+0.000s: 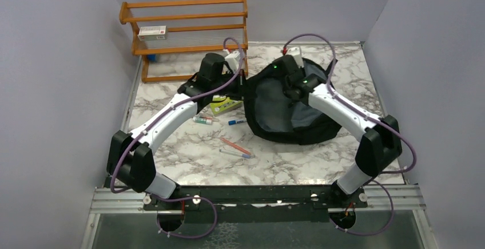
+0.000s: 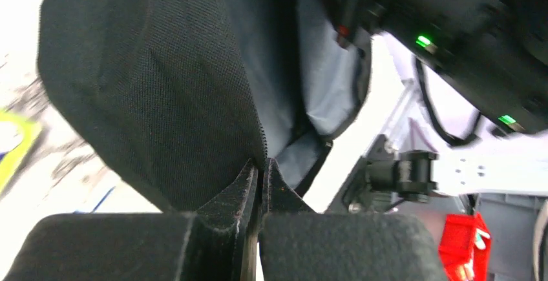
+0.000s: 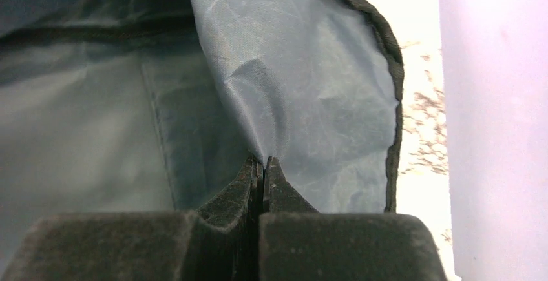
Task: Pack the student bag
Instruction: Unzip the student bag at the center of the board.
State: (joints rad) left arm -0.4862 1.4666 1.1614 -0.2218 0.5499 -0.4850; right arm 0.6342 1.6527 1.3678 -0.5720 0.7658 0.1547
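The student bag (image 1: pixel 297 124), black with a grey lining, lies open on the marble table at centre right. My left gripper (image 2: pixel 262 165) is shut on the bag's black zipper edge (image 2: pixel 258 132) at its left side and holds it up. My right gripper (image 3: pixel 262 162) reaches inside the bag and is shut on a fold of the grey lining (image 3: pixel 291 87). In the top view its fingertips are hidden by its own wrist. A green book (image 1: pixel 225 105) lies just left of the bag.
Several pens lie on the table in front of the bag: an orange one (image 1: pixel 235 145), a blue one (image 1: pixel 237 122) and a marker (image 1: pixel 203 120). A wooden rack (image 1: pixel 189 31) holding a small box (image 1: pixel 152 31) stands at the back left. Walls close in on both sides.
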